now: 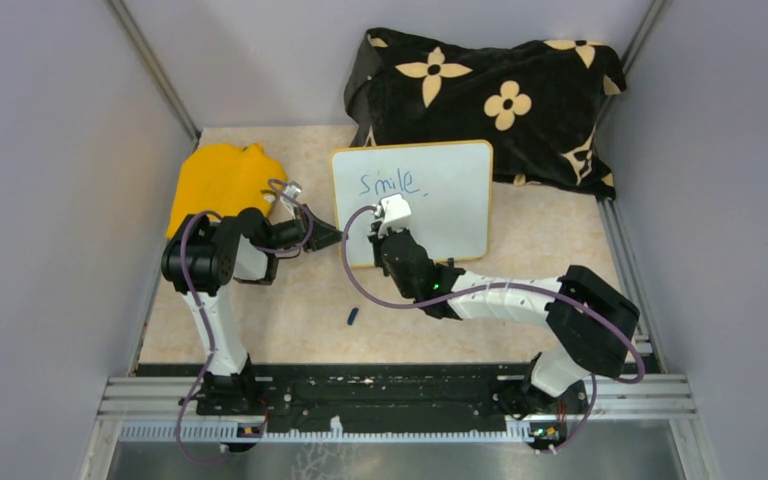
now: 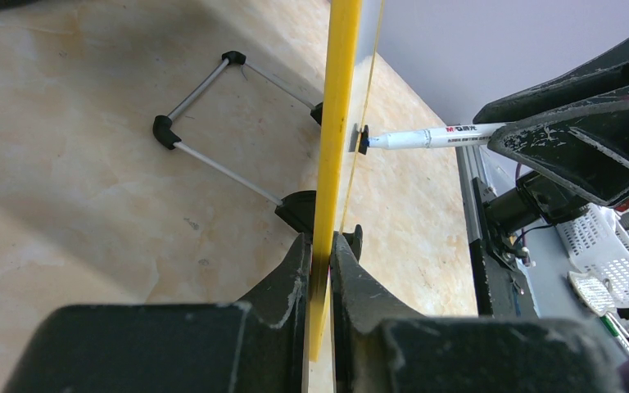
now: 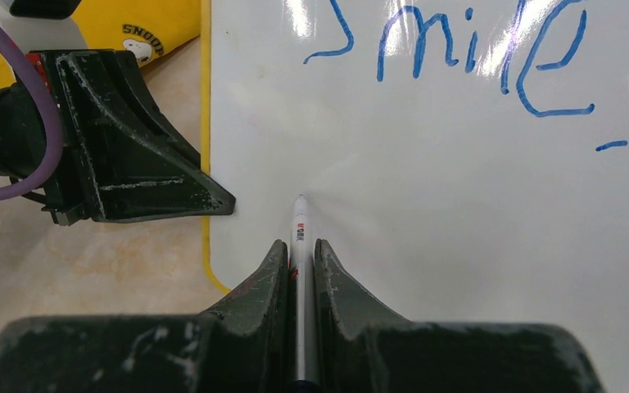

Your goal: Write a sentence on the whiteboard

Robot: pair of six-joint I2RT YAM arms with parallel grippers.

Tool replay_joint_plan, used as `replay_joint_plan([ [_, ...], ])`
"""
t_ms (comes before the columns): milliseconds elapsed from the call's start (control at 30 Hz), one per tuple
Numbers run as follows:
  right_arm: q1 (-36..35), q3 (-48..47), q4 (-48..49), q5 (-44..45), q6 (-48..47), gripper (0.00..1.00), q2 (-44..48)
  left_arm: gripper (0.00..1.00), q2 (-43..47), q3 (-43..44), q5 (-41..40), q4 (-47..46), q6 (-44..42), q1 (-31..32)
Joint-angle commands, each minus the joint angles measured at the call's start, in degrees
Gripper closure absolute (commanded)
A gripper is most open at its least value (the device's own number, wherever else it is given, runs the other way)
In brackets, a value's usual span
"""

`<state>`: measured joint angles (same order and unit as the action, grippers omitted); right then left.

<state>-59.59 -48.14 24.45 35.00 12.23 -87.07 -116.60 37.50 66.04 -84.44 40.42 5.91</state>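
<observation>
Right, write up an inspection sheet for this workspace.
Surface: beige marbled tabletop.
Job's things: whiteboard propped on its wire stand; blue writing reads "Smile"; marker tip just off the board below it.
Clutter: yellow bundle, black flowered cloth, small blue piece lying in front of the board.
Grippers: left gripper shut on the whiteboard's edge; right gripper shut on the marker.
Cables: purple cables looping along both arms.
Surroundings: grey walls; metal rail at the near edge.
</observation>
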Motion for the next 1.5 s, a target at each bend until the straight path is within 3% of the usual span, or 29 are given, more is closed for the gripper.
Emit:
replay_joint_plan([
  [0,-0.69,-2.40,1.23,0.15,0.69,1.00,-0.13,1.00,-1.26,0.43,-0.46,0.86,-0.48,0.15],
  [700,-0.68,-6.52,-2.12,-0.15,0.79,1.00,-4.72,1.00,-1.13,0.50,-0.27,1.11,-0.65,0.48],
  [1467,-0.08,0.00,-5.46,3.61,3.19,1.00,-0.26,1.00,-1.00,0.55,-0.26,1.91,-1.17,0.58],
])
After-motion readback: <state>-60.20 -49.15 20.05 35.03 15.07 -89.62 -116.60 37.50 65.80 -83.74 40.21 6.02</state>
